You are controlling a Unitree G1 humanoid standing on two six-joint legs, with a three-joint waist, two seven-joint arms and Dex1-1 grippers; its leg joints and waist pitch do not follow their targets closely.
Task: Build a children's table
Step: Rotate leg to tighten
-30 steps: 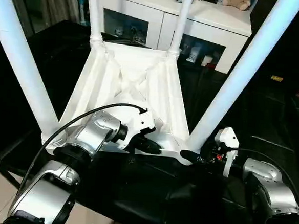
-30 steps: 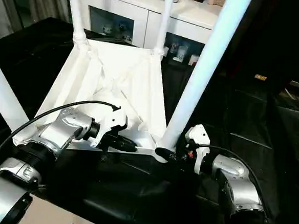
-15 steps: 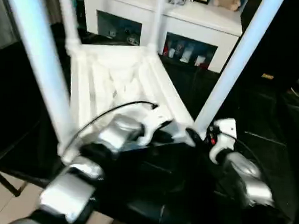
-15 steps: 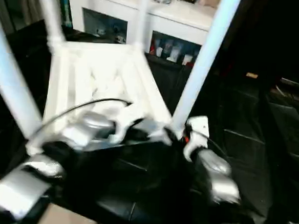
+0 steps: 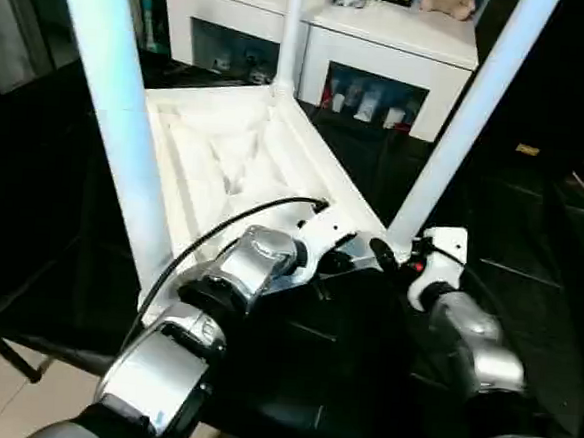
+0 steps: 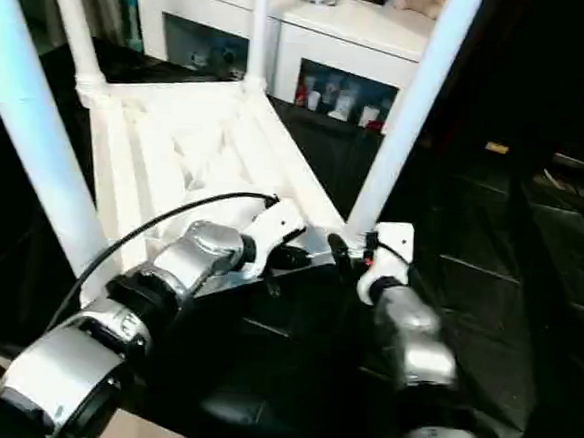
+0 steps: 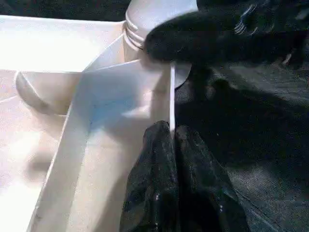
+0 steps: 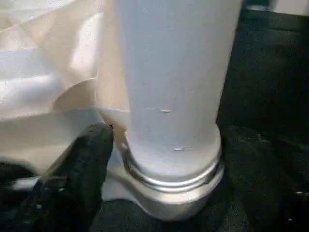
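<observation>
Four legs: all stood seated in the corner sockets of the upside-down tabletop [image 5: 226,154] on the black surface [image 5: 341,383]
Change: tabletop had swung round since a second before
Left hand [image 7: 171,133]: pinched shut on the near rim
Right hand [image 5: 394,261]: at the near-right leg [image 5: 449,130]; opening unclear

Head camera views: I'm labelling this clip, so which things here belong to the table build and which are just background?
Job:
tabletop, upside down
four legs, e.g.
left gripper, shut on the tabletop's rim
right gripper, at a leg's base

Background:
white cabinet
stuffed toy
</observation>
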